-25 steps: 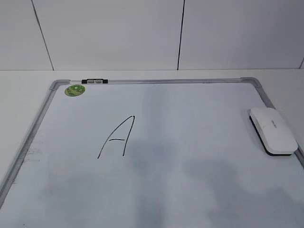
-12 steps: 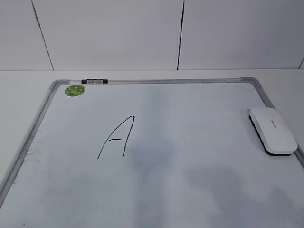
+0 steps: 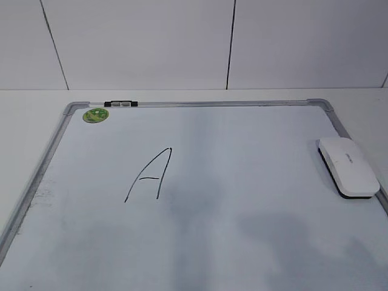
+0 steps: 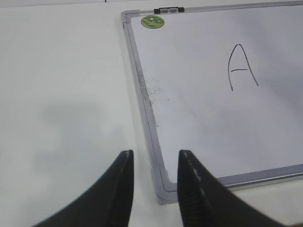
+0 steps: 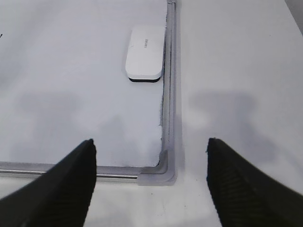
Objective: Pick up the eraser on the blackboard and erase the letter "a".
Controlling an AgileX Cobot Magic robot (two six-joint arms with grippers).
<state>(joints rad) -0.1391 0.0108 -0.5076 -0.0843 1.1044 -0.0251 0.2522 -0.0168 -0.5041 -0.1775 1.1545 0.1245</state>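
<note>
Essentially nothing has changed over the last second: both arms hold station, task not yet begun. Left gripper stands narrowly parted, empty, above the whiteboard corner; the drawn letter lies ahead to its right. Right gripper gapes wide, empty; the eraser lies untouched ahead, beside the frame.

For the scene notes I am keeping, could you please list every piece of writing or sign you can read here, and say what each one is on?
"A": a large handwritten capital letter in black marker on the whiteboard.
Grey lettering on top of the eraser: too small and blurred to read.
Round green sticker at the board's far left corner: print illegible.
No lowercase "a" shows in any view.
</note>
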